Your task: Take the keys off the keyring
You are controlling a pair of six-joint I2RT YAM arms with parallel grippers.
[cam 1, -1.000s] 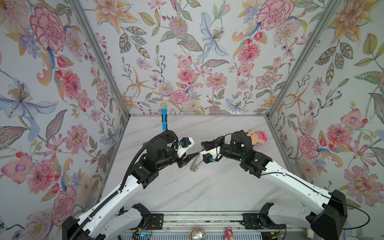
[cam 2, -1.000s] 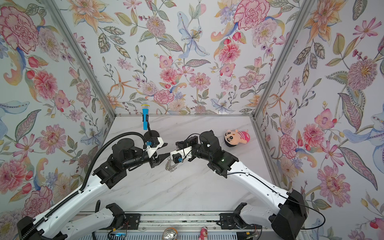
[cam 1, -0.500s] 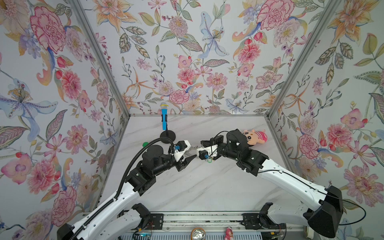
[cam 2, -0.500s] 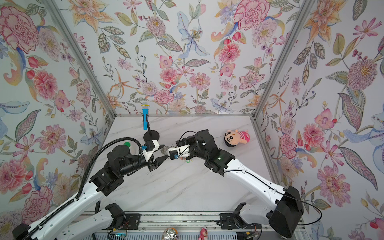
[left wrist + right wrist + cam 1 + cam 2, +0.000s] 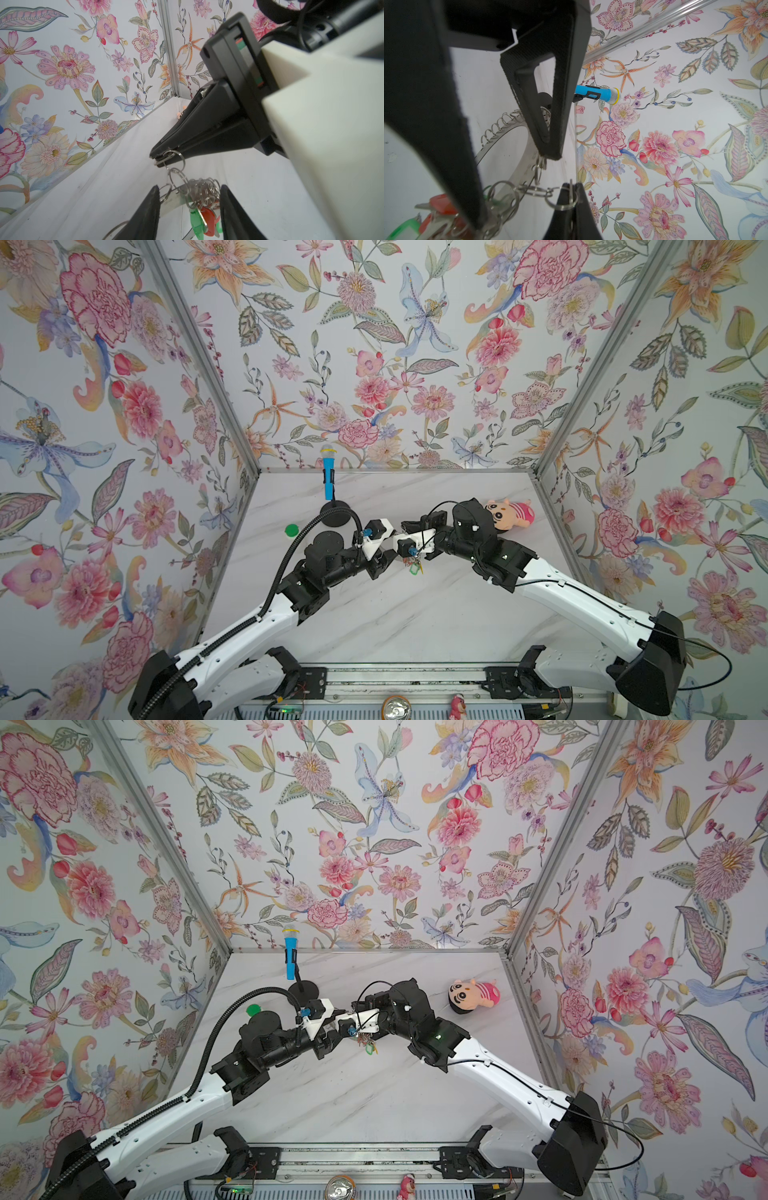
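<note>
The keyring point(image 5: 174, 201), a flat grey disc fringed with wire loops, hangs above the marble table between both arms. The keys point(image 5: 205, 218), with orange-red and green tags, dangle from its loops and show in a top view as the keys point(image 5: 413, 568). My right gripper point(image 5: 571, 188) is shut on a small wire loop chained to the keyring point(image 5: 521, 172); the left wrist view shows the right gripper point(image 5: 155, 159) pinching that loop. My left gripper point(image 5: 189, 187) has its fingers apart on either side of the disc and the bunch, close to both.
A blue toy microphone point(image 5: 328, 472) on a black stand is at the back. A round green cap point(image 5: 291, 529) lies left of the arms, and a plush doll point(image 5: 509, 512) behind the right arm. Floral walls close three sides.
The left gripper has come in around the keyring and bunch, and its fingers have narrowed. The right gripper still pinches the wire loop and has shifted slightly.
</note>
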